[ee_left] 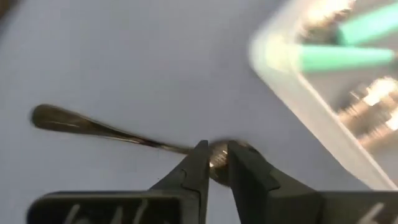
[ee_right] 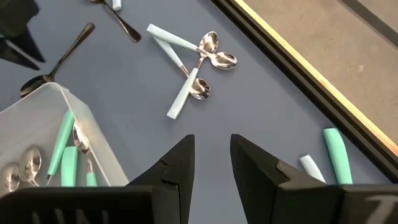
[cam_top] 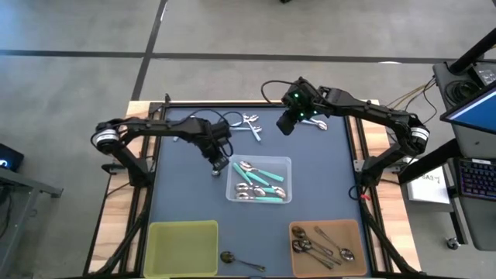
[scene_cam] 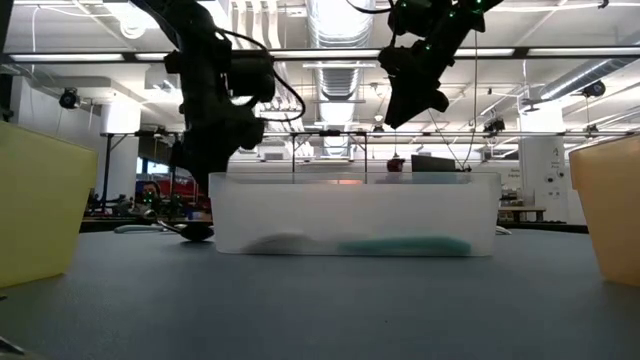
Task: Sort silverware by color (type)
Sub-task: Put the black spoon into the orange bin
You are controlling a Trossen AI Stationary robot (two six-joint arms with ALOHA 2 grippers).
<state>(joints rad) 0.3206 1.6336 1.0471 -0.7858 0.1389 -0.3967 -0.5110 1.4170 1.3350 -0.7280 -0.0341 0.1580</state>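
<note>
**Left gripper at dark spoon beside clear bin**

Nearest my low camera, the yellow bin (scene_cam: 40,205) and brown bin (scene_cam: 610,205) are flanking the clear bin (scene_cam: 355,215) on the surface (cam_top: 186,194). I am watching the left gripper (ee_left: 216,163) standing slightly parted astride a dark spoon (ee_left: 93,126). My right gripper (ee_right: 211,155) is hovering spread above pale-handled spoons (ee_right: 186,62). Teal spoons (cam_top: 267,184) are lying in the clear bin.

Bright overhead ceiling lights (scene_cam: 330,60) glare at twelve o'clock in the low view. The left wrist view is blurred, its clear bin (ee_left: 311,106) smeared at two o'clock.
</note>
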